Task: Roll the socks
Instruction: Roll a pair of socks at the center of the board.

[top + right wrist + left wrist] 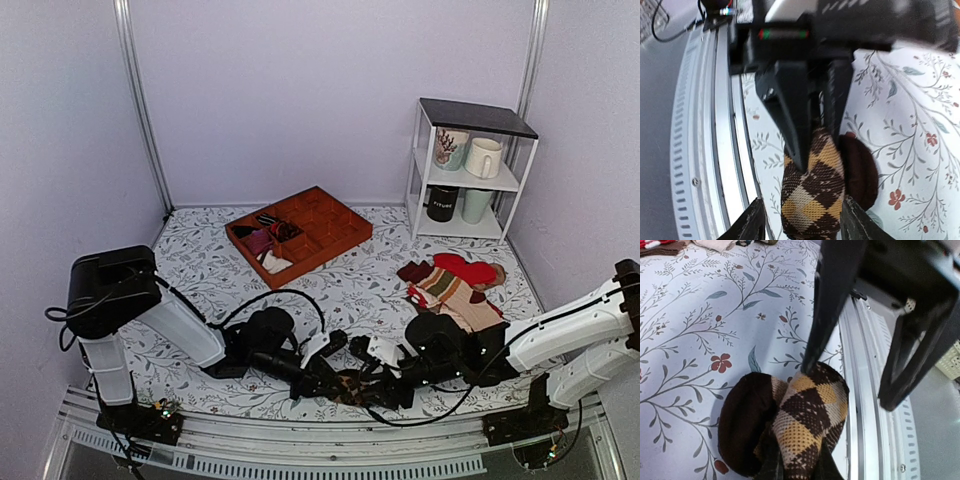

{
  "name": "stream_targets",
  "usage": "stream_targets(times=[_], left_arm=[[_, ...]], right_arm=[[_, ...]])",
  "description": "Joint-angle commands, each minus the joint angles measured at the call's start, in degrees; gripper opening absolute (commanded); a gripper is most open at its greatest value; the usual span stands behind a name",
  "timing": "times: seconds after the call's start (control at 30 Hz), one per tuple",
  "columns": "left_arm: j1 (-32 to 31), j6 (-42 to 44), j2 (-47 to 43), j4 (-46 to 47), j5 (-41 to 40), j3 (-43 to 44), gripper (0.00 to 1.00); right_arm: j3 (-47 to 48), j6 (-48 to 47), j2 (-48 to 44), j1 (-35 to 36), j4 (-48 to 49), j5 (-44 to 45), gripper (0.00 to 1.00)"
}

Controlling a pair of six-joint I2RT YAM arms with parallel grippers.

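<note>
- Pinching one end of the socks [807,425], the left gripper [816,150] has its fingers clamped together on the knit, at the near edge of the table [700,340] just beside the metal rail [710,150].
- The right gripper [805,222] stands with jaws apart, one finger on either side of the bundle, gripping nothing.
- Soft, light and probably springy, the bundle could unfurl if slack, so the thick folded middle is the place to hold, not a loose edge.
- A plain dark brown fold bulges beside tan-and-black argyle diamonds.
- Farther back are the sock pile [455,285], the wooden tray [340,235] and the mug shelf [470,120].
</note>
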Motion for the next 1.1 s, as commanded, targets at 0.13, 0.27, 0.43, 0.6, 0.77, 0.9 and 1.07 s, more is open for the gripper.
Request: stream_targets(times=[0.13,0.27,0.43,0.6,0.77,0.9,1.07], left_arm=[[0.4,-1.2,7.2,-15.6,-1.3,-2.9,0.0],[0.5,-1.0,7.5,-15.3,-0.7,-3.2,0.0],[0.5,-0.8,8.0,-13.9,0.2,-3.7,0.0],[0.6,-0.7,5.0,-9.5,-1.8,-5.4,0.18],[0.4,3.8,-3.2,-6.6,-6.8,-6.9,0.26],[0.4,8.4,-8.3,-4.2,-9.5,-8.1,0.45],[0.0,11.4,-9.1,3.0,-9.4,-11.2,0.66]], right_arm=[[1.0,-4.0,6.7,5.5,0.3,11.2,0.53],[1.0,-3.6,7.6,6.0,0.4,14.9,0.53],[1.1,-3.7,8.4,6.1,0.4,12.9,0.34],[1.7,-0.3,12.8,6.1,0.5,6.9,0.19],[1.3,4.3,16.3,6.0,1.5,1.9,0.17],[1.1,6.4,17.2,5.3,1.4,-2.1,0.17],[1.2,8.5,18.1,4.0,-0.1,-4.7,0.17]])
